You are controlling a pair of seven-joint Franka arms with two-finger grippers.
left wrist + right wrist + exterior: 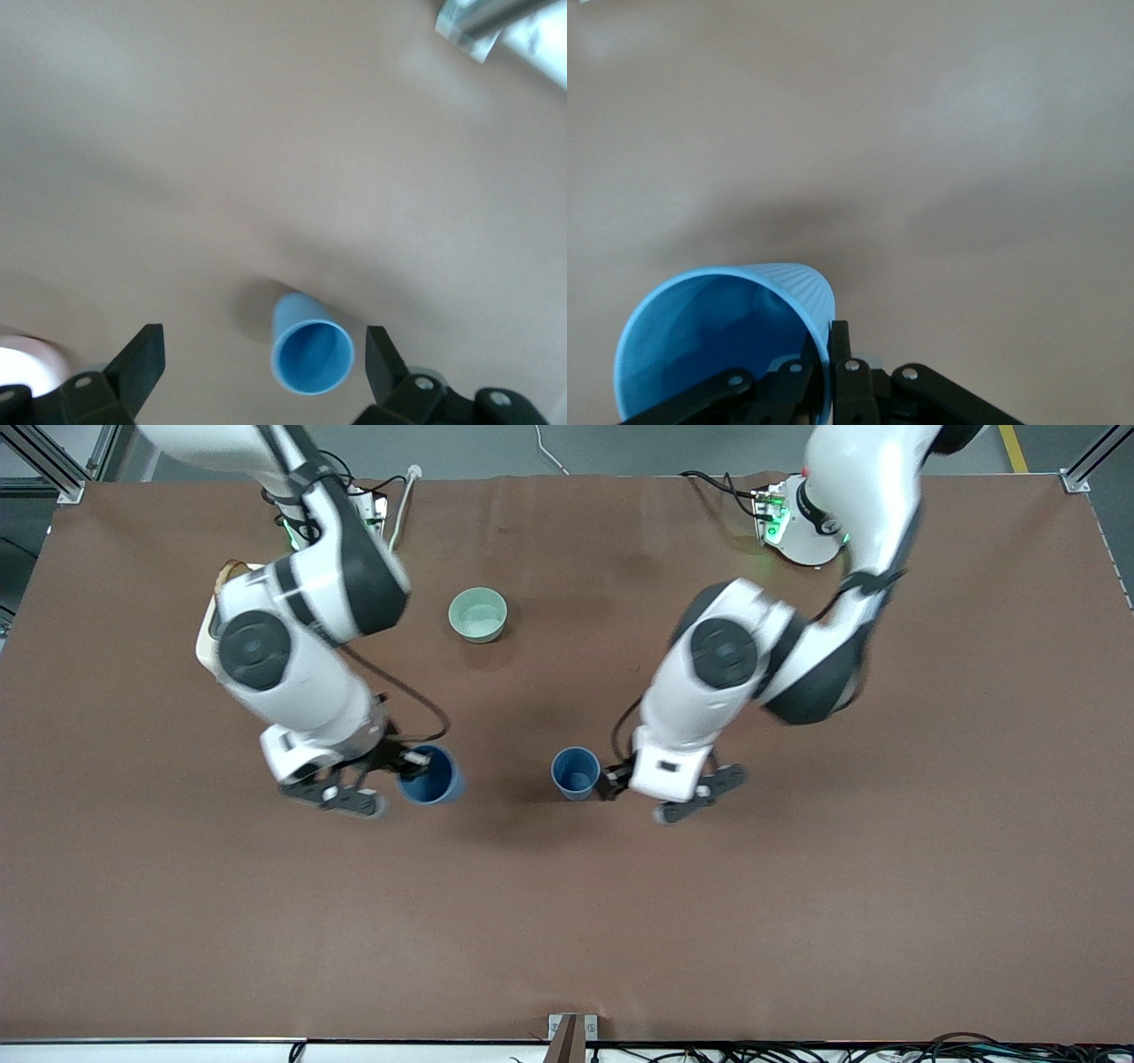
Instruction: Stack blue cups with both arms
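Of two blue cups, one is on the brown table and one is held in the air. One blue cup [576,772] stands upright near the middle; in the left wrist view [312,354] it sits between my open fingers, close to one finger [379,354] and untouched. My left gripper [609,782] [262,359] is open beside this cup, on the left arm's side. My right gripper [409,762] [830,341] is shut on the rim of the other blue cup [430,776] [718,345], one finger inside and one outside. That cup is toward the right arm's end, higher than the first.
A pale green bowl [478,615] stands farther from the front camera than both cups. A pale object [213,615] is mostly hidden under the right arm. A metal bracket [571,1032] sits at the table's front edge.
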